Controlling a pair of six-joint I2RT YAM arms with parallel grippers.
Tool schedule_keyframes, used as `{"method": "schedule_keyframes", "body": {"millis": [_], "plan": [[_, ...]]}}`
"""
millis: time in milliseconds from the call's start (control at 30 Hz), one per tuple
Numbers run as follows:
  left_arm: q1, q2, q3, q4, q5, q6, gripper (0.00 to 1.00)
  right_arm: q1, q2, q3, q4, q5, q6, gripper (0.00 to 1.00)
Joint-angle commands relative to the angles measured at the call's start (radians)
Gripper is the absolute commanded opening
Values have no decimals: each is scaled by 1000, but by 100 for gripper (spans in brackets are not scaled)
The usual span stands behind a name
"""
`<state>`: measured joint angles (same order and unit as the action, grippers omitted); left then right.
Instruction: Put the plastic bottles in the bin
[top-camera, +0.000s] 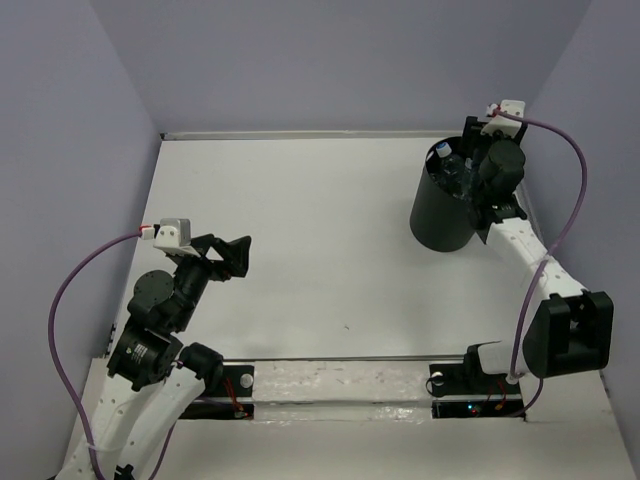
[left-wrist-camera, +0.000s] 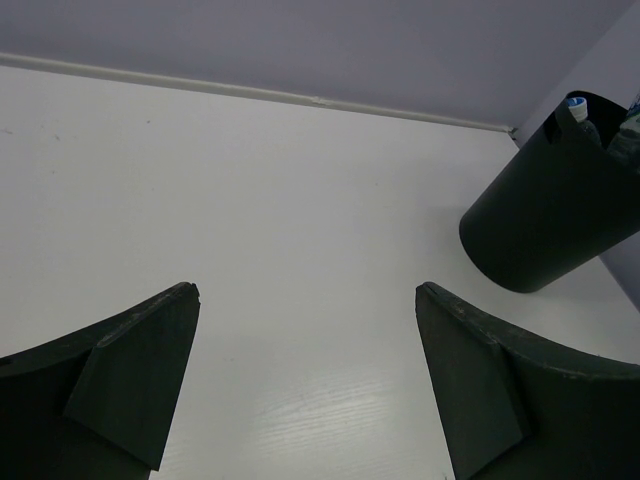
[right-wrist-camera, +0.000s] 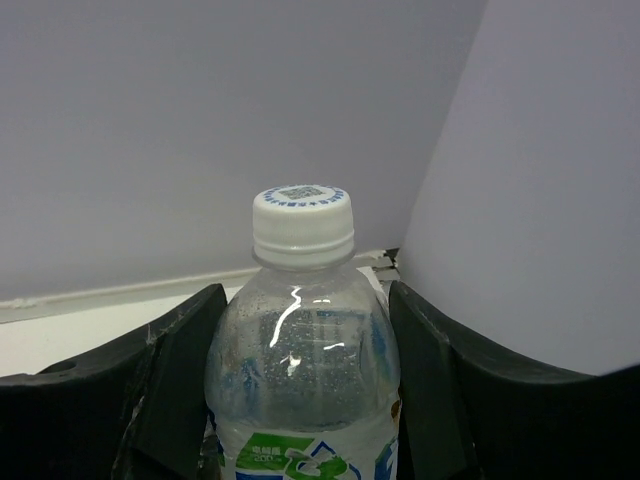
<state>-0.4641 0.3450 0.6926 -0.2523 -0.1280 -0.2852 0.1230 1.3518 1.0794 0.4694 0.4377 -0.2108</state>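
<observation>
Top external, bin: the black bin (top-camera: 438, 215) sits by the far right corner of the table (top-camera: 300, 220).
Top external, right arm: the right gripper (top-camera: 466, 178) is down at the bin's mouth, and a white cap (top-camera: 441, 153) shows at the rim right beside it.
Top external, left arm: the left gripper (top-camera: 228, 256) hangs near the left edge, well apart from the bin, jaws spread.
Left wrist, jaws: both fingers (left-wrist-camera: 130, 370) are wide apart and holding nothing. The bin (left-wrist-camera: 540, 230) is off at the right.
Right wrist, jaws: clamped on a clear bottle (right-wrist-camera: 300, 350) with its white cap up and a green and blue label. There's one finger (right-wrist-camera: 170, 390) tight against each side.
</observation>
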Motion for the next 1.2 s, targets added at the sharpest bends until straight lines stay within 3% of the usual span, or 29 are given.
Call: {"method": "schedule_keyframes", "body": {"millis": [0, 167, 233, 267, 333, 400, 433, 467, 800, 1100, 1167], "plan": [[-4, -9, 7, 28, 7, 17, 99, -3, 7, -119, 149, -19, 43, 34], [-4, -8, 7, 28, 7, 18, 99, -3, -22, -229, 232, -77, 96, 41], [-4, -8, 8, 25, 1, 15, 99, -3, -31, -248, 233, -96, 93, 50], [-5, -8, 10, 25, -4, 12, 99, -3, -40, -249, 227, -103, 88, 61], [-4, -8, 10, 22, -16, 9, 99, -3, -42, -236, 204, -103, 64, 66], [-4, -9, 8, 24, -18, 8, 99, -3, -46, -219, 199, -67, 33, 52], [-4, -11, 7, 24, -16, 9, 99, -3, -48, -195, 199, -60, -10, 39], [-4, -11, 8, 25, -18, 9, 99, -3, -51, -179, 199, -59, -31, 36], [-5, -14, 5, 27, -15, 9, 99, -3, -36, -50, 293, -108, -202, 34], [-5, -21, 7, 28, -13, 14, 99, -3, 113, -286, 472, -120, -170, 34], [-4, -21, 7, 28, -10, 14, 99, -3, 132, -338, 512, -128, -156, 39]]}}
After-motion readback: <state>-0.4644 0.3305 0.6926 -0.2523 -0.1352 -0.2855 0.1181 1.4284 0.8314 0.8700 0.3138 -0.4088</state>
